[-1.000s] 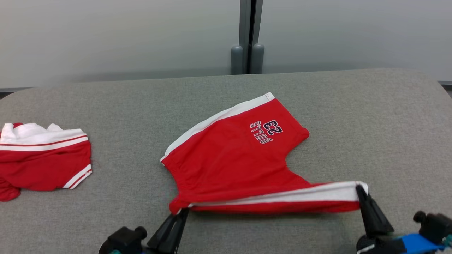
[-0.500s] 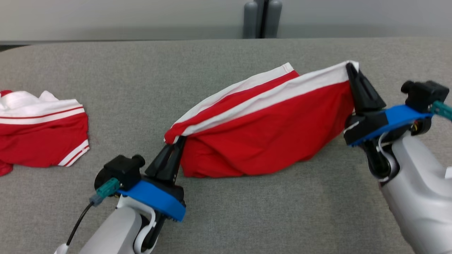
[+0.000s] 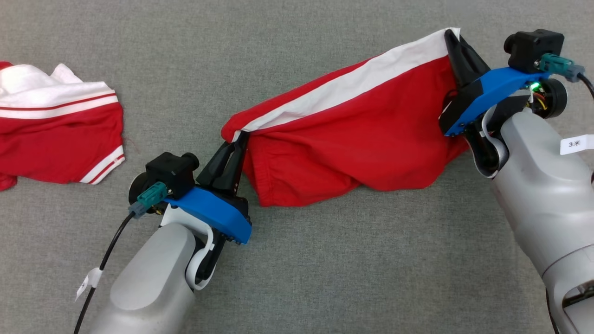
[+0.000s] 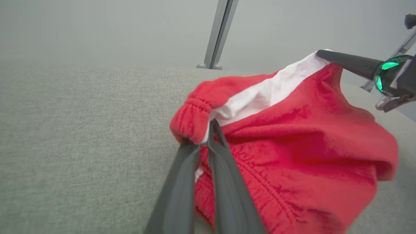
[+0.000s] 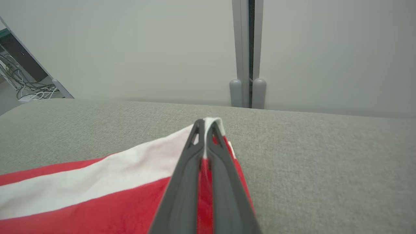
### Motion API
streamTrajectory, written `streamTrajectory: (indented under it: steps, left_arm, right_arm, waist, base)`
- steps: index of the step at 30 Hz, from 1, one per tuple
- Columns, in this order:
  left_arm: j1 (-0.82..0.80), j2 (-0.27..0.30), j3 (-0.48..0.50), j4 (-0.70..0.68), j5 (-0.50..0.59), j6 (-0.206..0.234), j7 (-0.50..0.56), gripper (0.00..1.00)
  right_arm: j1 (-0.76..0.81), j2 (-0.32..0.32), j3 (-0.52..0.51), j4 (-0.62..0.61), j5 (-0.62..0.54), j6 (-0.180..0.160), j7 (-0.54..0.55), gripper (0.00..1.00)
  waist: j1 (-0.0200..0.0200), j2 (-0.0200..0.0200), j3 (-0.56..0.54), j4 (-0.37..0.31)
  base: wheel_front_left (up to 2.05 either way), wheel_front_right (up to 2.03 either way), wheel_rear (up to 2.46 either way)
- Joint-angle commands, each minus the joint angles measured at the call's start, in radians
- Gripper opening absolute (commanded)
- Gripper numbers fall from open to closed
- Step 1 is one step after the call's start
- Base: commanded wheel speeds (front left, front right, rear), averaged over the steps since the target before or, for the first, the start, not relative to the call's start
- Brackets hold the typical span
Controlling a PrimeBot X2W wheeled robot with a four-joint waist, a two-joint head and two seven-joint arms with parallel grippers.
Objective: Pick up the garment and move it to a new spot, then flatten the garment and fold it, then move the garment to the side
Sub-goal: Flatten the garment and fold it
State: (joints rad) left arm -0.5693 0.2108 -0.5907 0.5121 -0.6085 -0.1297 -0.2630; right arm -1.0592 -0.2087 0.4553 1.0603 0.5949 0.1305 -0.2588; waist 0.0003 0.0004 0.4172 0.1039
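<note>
While the red cotton shorts with a white side stripe point(image 3: 352, 134) hang stretched between the two grippers, their lower folds sag onto the grey fabric-covered table point(image 3: 325, 269) near the middle of the head view. The job looks to be partway through the fold: the cloth is doubled over but not laid down or smoothed, and the move to the side is not yet done. The left gripper point(image 3: 240, 139) has its dark fingers pinched together on the gathered waistband corner. The right gripper point(image 3: 450, 37) is clamped tight on the far end of the white stripe, farther out from the robot, so the striped edge runs taut and slanted between them. Open grey surface in front of and beyond the shorts gives room to lay the fold down. To the robot's left, well apart, a second red and white garment point(image 3: 60, 134) lies crumpled, so that side offers less room. In the right wrist view the table's far edge meets a pale wall beyond the fingertips.
</note>
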Motion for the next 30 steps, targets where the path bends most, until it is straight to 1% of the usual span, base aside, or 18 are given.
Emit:
streamTrajectory:
  steps: [1,2,3,4,8,13,14,15,16,17,22,24,27,30]
  left_arm:
    - [-0.018,-0.006,0.000,0.005,-0.007,0.000,-0.003,0.00]
    - [-0.018,-0.009,0.003,0.006,-0.009,0.000,-0.003,0.00]
    - [-0.016,-0.009,0.007,0.007,-0.010,0.000,-0.003,0.78]
    - [-0.010,-0.010,0.010,0.010,-0.007,0.000,-0.003,1.00]
    - [0.026,-0.007,0.023,0.006,0.040,0.000,-0.003,1.00]
    - [0.115,-0.016,0.120,-0.054,0.131,0.000,-0.003,1.00]
    - [0.134,-0.013,0.150,-0.079,0.160,0.008,-0.003,1.00]
    - [0.134,-0.013,0.150,-0.079,0.160,0.008,-0.003,1.00]
    - [0.191,-0.028,0.220,-0.138,0.203,0.026,-0.003,1.00]
    - [0.249,-0.049,0.310,-0.207,0.239,0.041,-0.003,1.00]
    - [0.371,-0.105,0.507,-0.358,0.356,0.055,-0.003,1.00]
    - [0.401,-0.123,0.563,-0.412,0.409,0.061,-0.003,1.00]
    - [0.445,-0.142,0.602,-0.464,0.497,0.079,-0.003,1.00]
    - [0.480,-0.151,0.623,-0.474,0.523,0.097,-0.003,1.00]
  right_arm:
    - [-0.018,0.006,0.010,0.014,0.003,0.001,-0.006,0.00]
    - [-0.023,0.005,0.014,0.019,0.005,0.001,-0.007,0.36]
    - [-0.025,0.004,0.015,0.021,0.007,0.001,-0.008,1.00]
    - [-0.020,0.004,0.019,0.020,0.008,0.001,-0.007,1.00]
    - [0.026,-0.016,0.037,0.012,0.003,0.001,-0.007,1.00]
    - [0.095,-0.052,0.053,0.010,0.013,0.001,-0.007,1.00]
    - [0.110,-0.057,0.059,0.019,0.014,0.000,-0.007,1.00]
    - [0.110,-0.057,0.059,0.019,0.014,0.000,-0.007,1.00]
    - [0.131,-0.070,0.063,0.030,0.024,0.001,-0.007,1.00]
    - [0.155,-0.083,0.067,0.044,0.030,0.001,-0.007,1.00]
    - [0.183,-0.099,0.074,0.086,0.042,0.001,-0.007,1.00]
    - [0.181,-0.099,0.074,0.100,0.046,0.001,-0.007,1.00]
    - [0.177,-0.092,0.079,0.129,0.050,0.001,-0.007,1.00]
    - [0.173,-0.081,0.085,0.162,0.060,0.001,0.005,1.00]
  waist:
    - [-0.0003,-0.0004,0.002,0.000]
    - [-0.0003,-0.0004,0.000,-0.001]
    - [-0.0003,-0.0004,-0.002,-0.002]
    - [-0.0003,-0.0004,-0.007,-0.004]
    - [-0.0003,-0.0004,-0.036,-0.004]
    - [-0.0003,-0.0004,-0.082,0.002]
    - [-0.0003,-0.0004,-0.090,0.006]
    - [-0.0003,-0.0004,-0.090,0.006]
    - [-0.0003,-0.0004,-0.102,0.017]
    - [-0.0003,-0.0004,-0.110,0.028]
    - [-0.0003,-0.0004,-0.113,0.049]
    - [-0.0003,-0.0004,-0.109,0.055]
    - [-0.0003,-0.0004,-0.105,0.061]
    - [-0.0003,-0.0004,-0.104,0.065]
  base:
    - [0.00,0.00,0.00]
    - [0.00,0.00,0.00]
    - [0.00,0.00,0.00]
    - [0.00,0.00,0.00]
    - [0.00,0.00,0.00]
    - [0.00,0.00,0.00]
    - [0.00,0.00,0.00]
    - [0.00,0.00,0.00]
    - [0.00,0.00,0.00]
    - [0.00,0.00,0.00]
    - [0.00,0.00,0.00]
    - [0.00,0.00,0.00]
    - [0.00,0.00,0.00]
    - [0.00,0.00,0.00]
